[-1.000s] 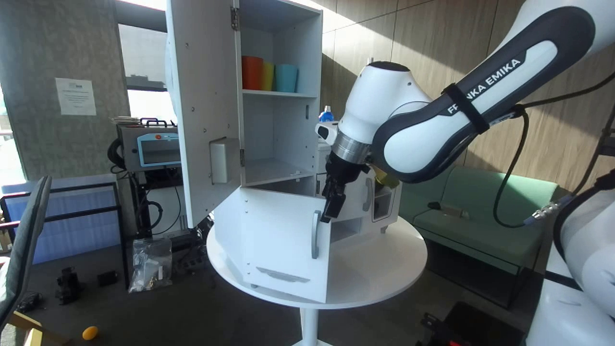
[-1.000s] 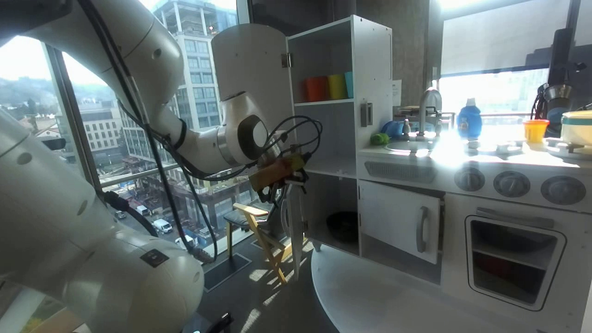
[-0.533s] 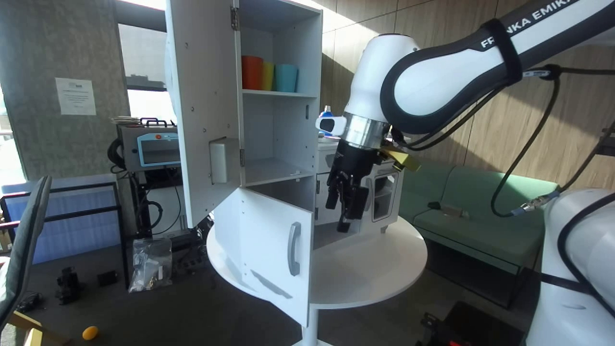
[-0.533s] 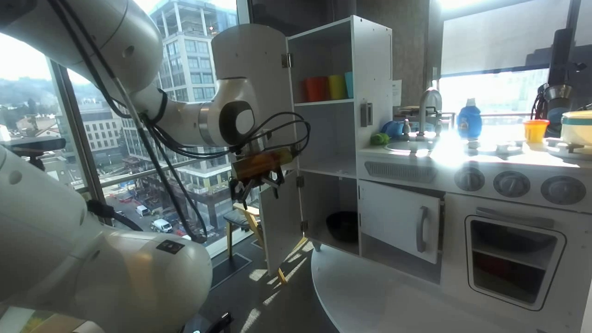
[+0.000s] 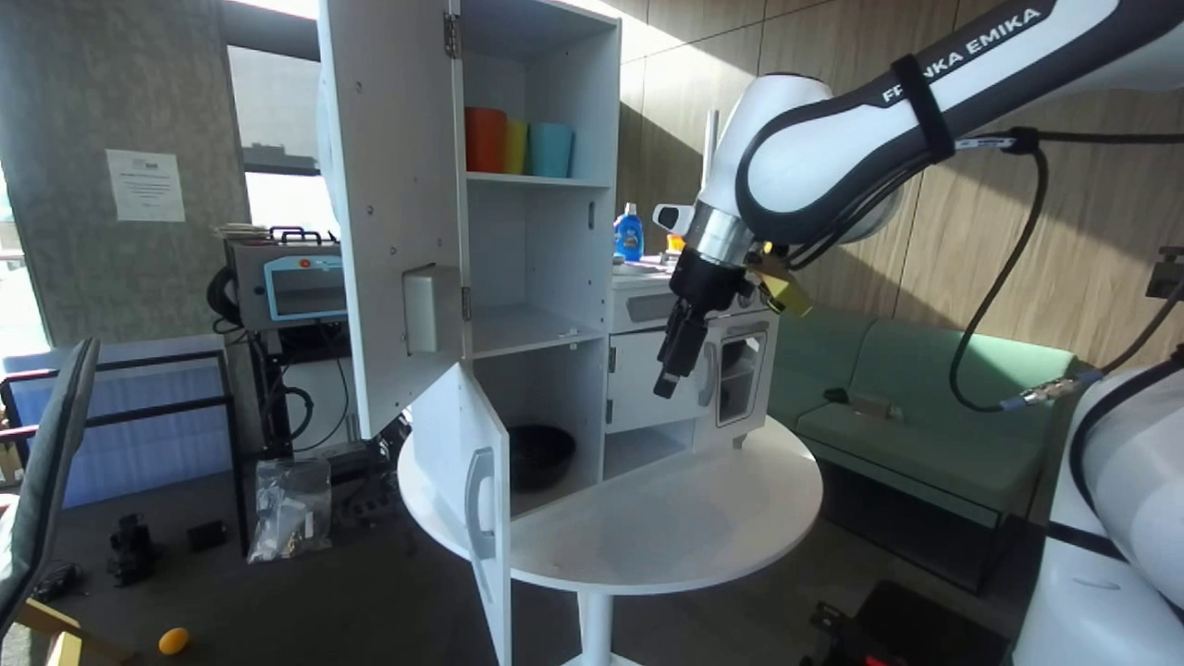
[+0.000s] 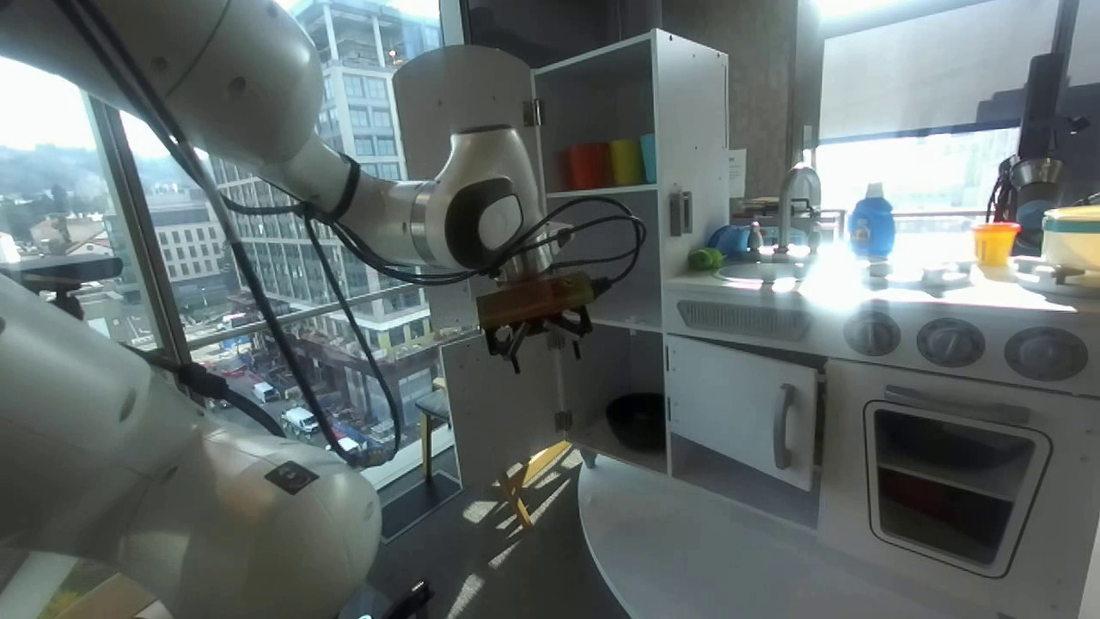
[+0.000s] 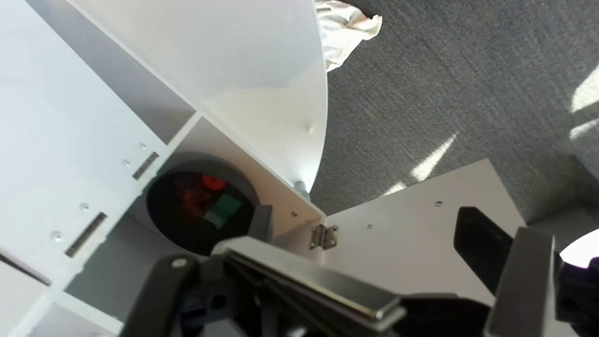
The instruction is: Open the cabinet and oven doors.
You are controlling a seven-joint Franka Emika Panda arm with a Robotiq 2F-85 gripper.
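Round table, bent arm, downturned tool

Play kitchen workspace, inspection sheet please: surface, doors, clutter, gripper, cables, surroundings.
Surface: white round table, play kitchen standing on it.
Doors: upper cabinet door and lower cabinet door open; small door slightly ajar; oven door looks shut.
Clutter: black bowl in the lower compartment, three cups shelved above, blue bottle on the counter.
Gripper: open, nothing held, touching no door.
Cables: black cable sags below the arm.
Surroundings: green sofa, chair.
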